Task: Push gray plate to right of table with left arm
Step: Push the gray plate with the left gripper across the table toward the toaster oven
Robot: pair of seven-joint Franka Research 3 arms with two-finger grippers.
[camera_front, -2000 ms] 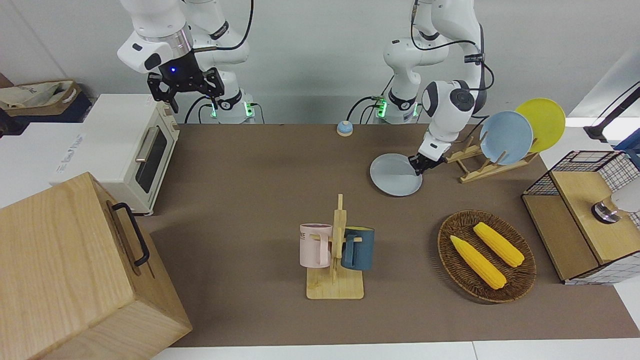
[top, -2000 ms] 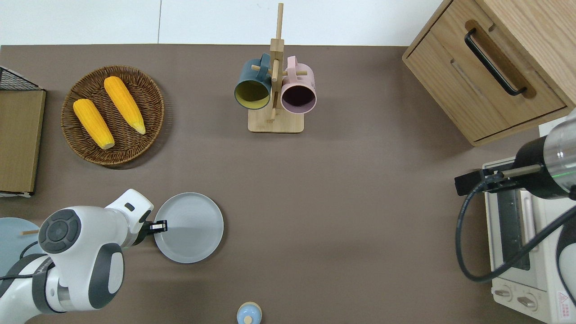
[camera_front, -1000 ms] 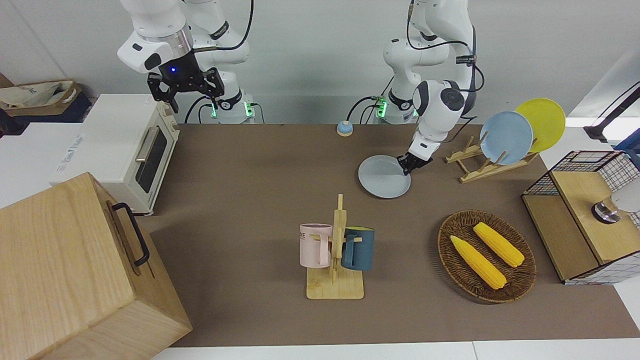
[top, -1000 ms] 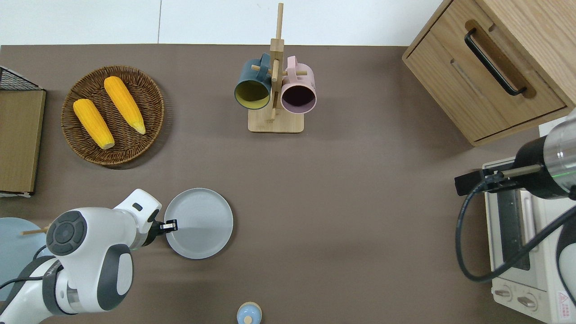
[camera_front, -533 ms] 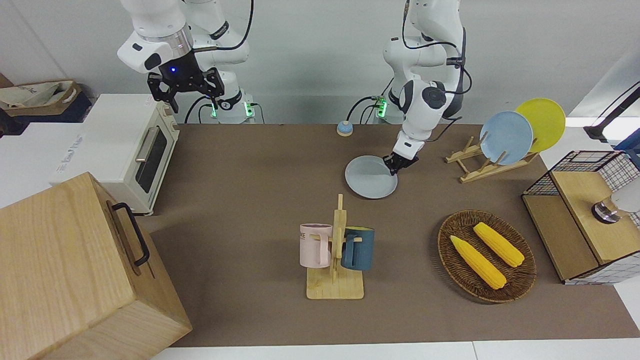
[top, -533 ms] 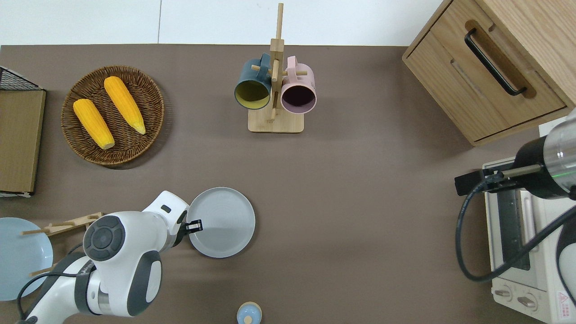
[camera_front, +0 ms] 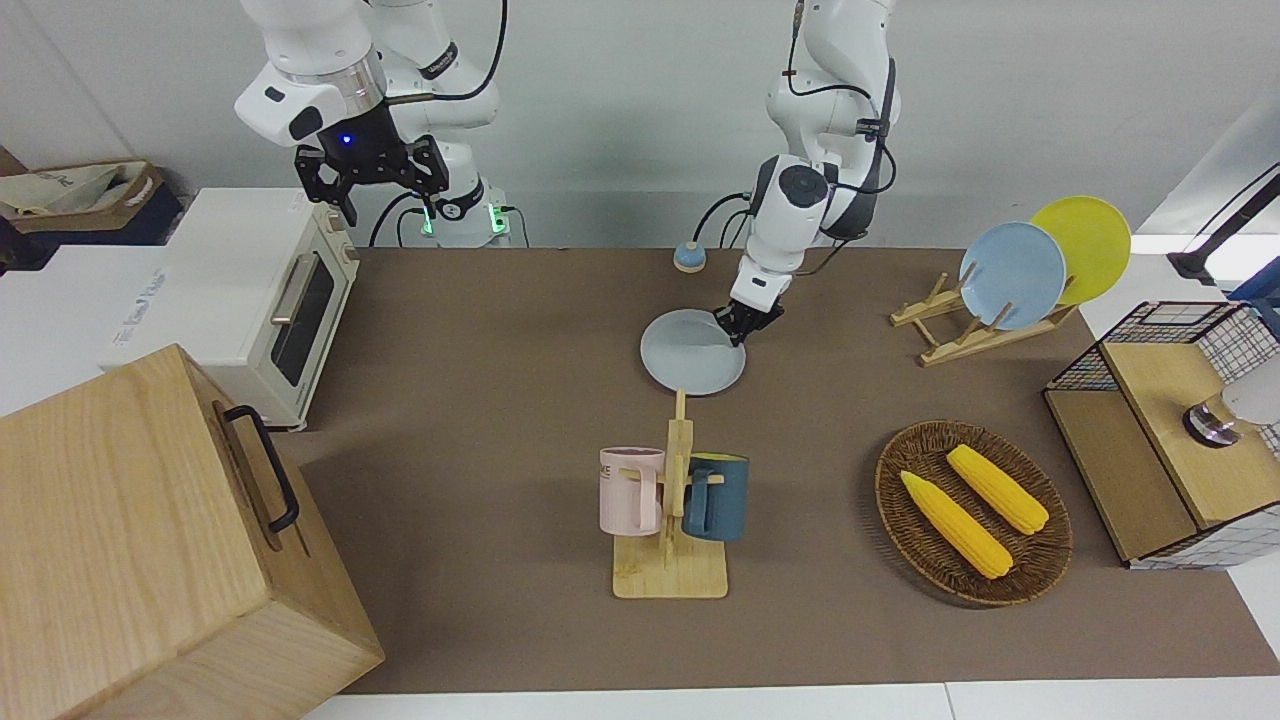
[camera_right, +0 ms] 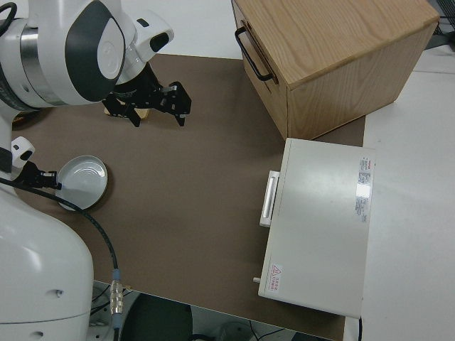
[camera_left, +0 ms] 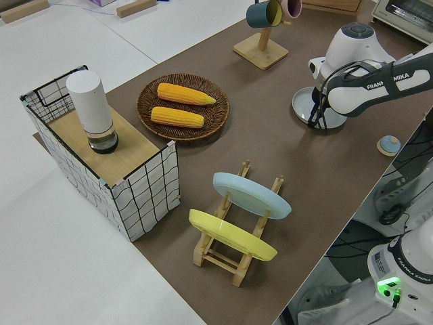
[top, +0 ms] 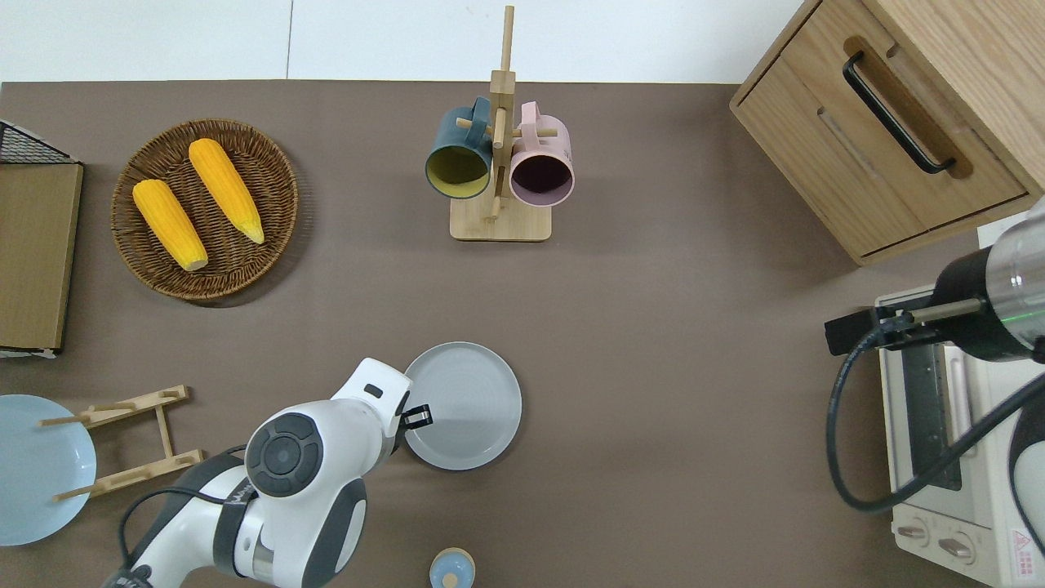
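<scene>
The gray plate (camera_front: 692, 365) (top: 463, 405) lies flat on the brown table (camera_front: 480, 330), about midway along it and nearer to the robots than the mug stand. My left gripper (camera_front: 738, 333) (top: 418, 416) is shut. Its tips are low against the plate's rim on the side toward the left arm's end of the table. In the left side view the arm hides part of the plate (camera_left: 301, 105). The right side view shows the plate (camera_right: 82, 181) with the left gripper (camera_right: 43, 177) at its edge. My right gripper (camera_front: 390, 210) (camera_right: 156, 117) is parked and open.
A mug stand (camera_front: 672, 500) holds a pink and a blue mug. A wicker basket (camera_front: 1040, 560) of corn, a rack (camera_front: 960, 330) with a sky-blue and a yellow plate, and a wire crate (camera_front: 1170, 420) are toward the left arm's end. A toaster oven (camera_front: 270, 300) and a wooden cabinet (camera_front: 150, 540) are toward the right arm's end. A small blue bell (camera_front: 688, 258) sits near the robots.
The left gripper has slid the gray plate steadily along the table, from beside the plate rack toward the right arm's end, staying against its rim. The right arm has not moved.
</scene>
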